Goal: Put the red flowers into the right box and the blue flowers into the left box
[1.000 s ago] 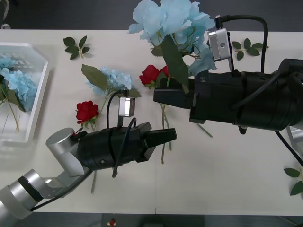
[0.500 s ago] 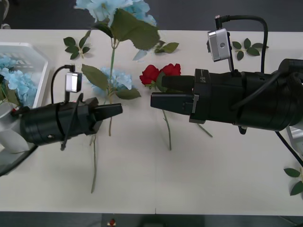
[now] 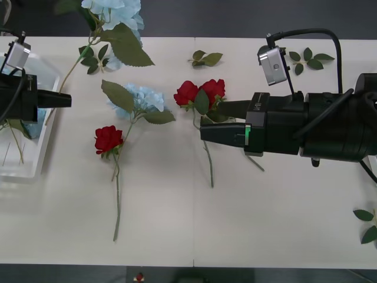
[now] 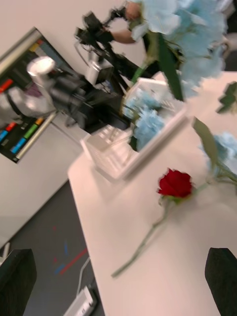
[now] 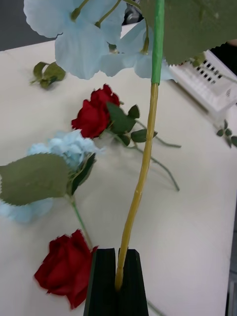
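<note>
The worktop (image 3: 277, 224) carries the loose flowers, and the left box (image 3: 41, 147) stands at its left edge with blue flowers already inside. The right gripper (image 3: 215, 121) is moving over the middle of the worktop with its fingers apart and nothing between them, just beside two red roses (image 3: 200, 92) that lie together. One more blue flower (image 3: 144, 97) lies in the middle, and a single red rose (image 3: 108, 139) lies to the left and nearer.

The left gripper (image 5: 116, 284) is at the left edge, above the left box, and it is closed tight on the bottom end of the stem of a held blue flower (image 3: 115, 12), whose head hangs toward the far side.

The step in hand seems to be the drop into the left box. I think the gripper must bring the heavy head over the box too, not only the stem, and lower it before it lets go, or the flower may tip over the rim
</note>
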Robot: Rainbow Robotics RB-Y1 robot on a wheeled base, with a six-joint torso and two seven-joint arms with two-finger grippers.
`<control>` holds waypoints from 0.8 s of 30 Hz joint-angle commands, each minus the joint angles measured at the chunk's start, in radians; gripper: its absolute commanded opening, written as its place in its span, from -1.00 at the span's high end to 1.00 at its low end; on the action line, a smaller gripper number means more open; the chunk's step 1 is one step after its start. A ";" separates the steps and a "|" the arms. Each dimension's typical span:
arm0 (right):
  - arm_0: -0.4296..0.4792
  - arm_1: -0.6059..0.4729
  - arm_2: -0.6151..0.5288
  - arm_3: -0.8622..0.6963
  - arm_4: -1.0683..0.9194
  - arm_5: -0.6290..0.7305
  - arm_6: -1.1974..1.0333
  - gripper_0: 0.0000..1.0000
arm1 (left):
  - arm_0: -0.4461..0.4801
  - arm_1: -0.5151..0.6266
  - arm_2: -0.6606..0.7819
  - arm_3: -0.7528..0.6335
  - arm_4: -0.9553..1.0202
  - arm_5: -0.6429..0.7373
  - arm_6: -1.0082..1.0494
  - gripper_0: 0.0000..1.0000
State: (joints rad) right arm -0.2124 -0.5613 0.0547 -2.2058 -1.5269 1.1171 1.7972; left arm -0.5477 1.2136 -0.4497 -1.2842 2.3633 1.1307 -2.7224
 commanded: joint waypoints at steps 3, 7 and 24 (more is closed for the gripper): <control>-0.084 -0.129 0.010 -0.008 0.165 0.119 -0.219 -1.00 | -0.046 0.070 0.079 0.062 -0.145 0.083 0.216 1.00; -0.168 -0.184 0.063 0.066 0.252 0.187 -0.332 -1.00 | -0.044 0.104 0.169 0.100 -0.323 0.149 0.314 1.00; -0.634 -0.101 0.468 0.715 0.570 0.138 -0.461 -1.00 | 0.354 0.095 0.720 0.120 -0.750 0.175 0.314 1.00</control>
State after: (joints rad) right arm -0.8062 -0.6990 0.5217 -1.5371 -0.9839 1.2656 1.3748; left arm -0.2283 1.2804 0.2431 -1.1413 1.6303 1.3138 -2.4494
